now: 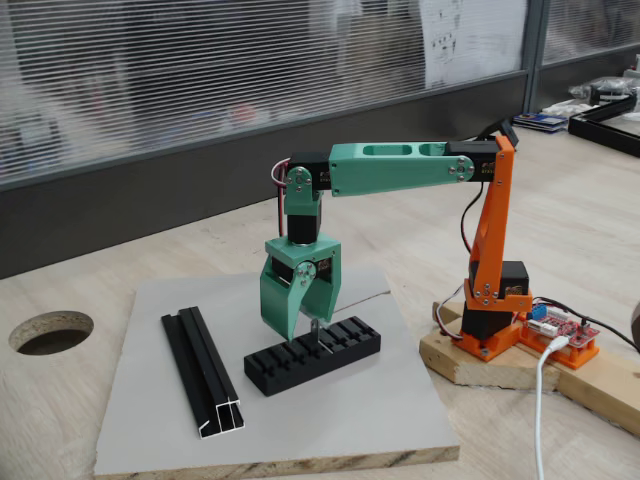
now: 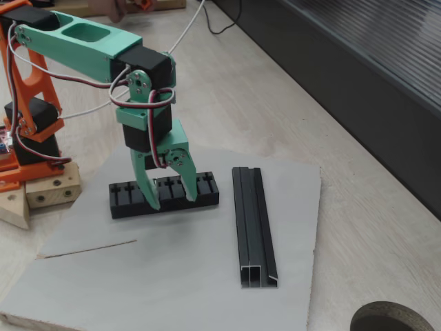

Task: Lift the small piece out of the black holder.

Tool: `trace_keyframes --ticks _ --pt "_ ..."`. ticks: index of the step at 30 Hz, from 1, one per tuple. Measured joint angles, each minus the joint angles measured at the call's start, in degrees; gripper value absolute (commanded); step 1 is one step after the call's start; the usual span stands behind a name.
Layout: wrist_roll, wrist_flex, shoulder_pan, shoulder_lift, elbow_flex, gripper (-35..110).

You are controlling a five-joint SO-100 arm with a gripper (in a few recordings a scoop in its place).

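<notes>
In a fixed view we see the green two-finger gripper (image 1: 303,328) pointing straight down over the black plastic block with slots across its top (image 1: 313,356), and a tiny grey metal strip (image 1: 314,332) stands up between the finger tips with its bottom end at a slot, but the fingers are open and are not pinching it. In the other fixed view the gripper (image 2: 172,202) hangs in front of the black block (image 2: 164,195) on the grey board (image 2: 207,276), with the long black channel rail (image 2: 252,226) lying off to the right, out of the way; the strip is hidden here.
</notes>
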Motion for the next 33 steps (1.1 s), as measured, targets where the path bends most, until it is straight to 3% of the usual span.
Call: trace_keyframes --ticks 9,19,33 --pt "0.0 -0.2 0.2 -0.4 0.0 42" --pt "0.0 -0.3 0.5 -0.4 0.0 23" --pt "0.0 -0.4 0.5 -0.4 0.0 22"
